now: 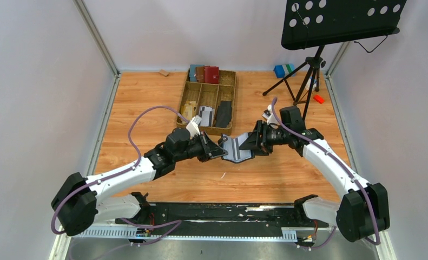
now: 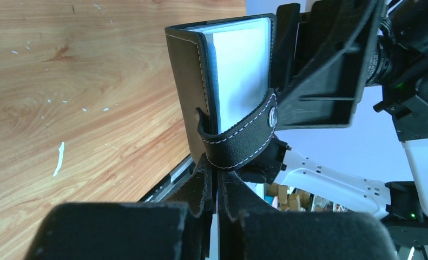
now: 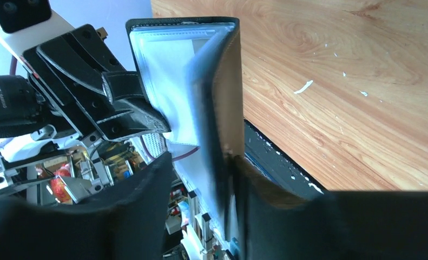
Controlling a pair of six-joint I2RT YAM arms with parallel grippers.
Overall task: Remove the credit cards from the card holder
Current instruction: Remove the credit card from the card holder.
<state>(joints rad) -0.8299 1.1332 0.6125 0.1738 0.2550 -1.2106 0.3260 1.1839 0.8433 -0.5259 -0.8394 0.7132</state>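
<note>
I have my left gripper (image 2: 214,176) clamped on the card holder (image 2: 187,81) at its tab (image 2: 238,142). The right gripper (image 3: 203,173) straddles its cover, jaws apart.

No words or numbers can be read anywhere; a few lines of small white print on the left arm's black wrist housing (image 3: 7,103) are too blurred

Pale grey walls (image 1: 33,81) enclosed the wood-grain bench (image 1: 141,103) on three sides, with slim metal posts (image 1: 96,38) standing at the back corners. A black music stand (image 1: 341,21) with a perforated tray stood on its tripod (image 1: 307,81) at the bench's far right. The light was even and soft. Small white flecks (image 2: 59,158) marked the wood, and a black strip (image 1: 222,212) ran along the near edge.
</note>
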